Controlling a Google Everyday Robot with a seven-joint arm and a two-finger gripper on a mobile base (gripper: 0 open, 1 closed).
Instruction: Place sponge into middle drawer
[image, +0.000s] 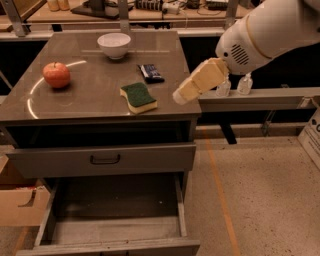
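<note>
The sponge (138, 96), green top over yellow foam, lies on the grey cabinet top (95, 100) near its front right. My gripper (179, 96), in a pale yellow cover, hangs at the top's right front edge, just right of the sponge and apart from it. It holds nothing that I can see. The middle drawer (180, 212) stands pulled out low at the front, with a dark bare floor and nothing in it.
A red apple (56, 74), a white bowl (114, 45) and a dark blue snack packet (150, 72) are on the top. A shut drawer front with a black loop handle (105, 159) sits above the open drawer. Cardboard box (17, 205) at left; two small bottles (223, 88) on a rail at right.
</note>
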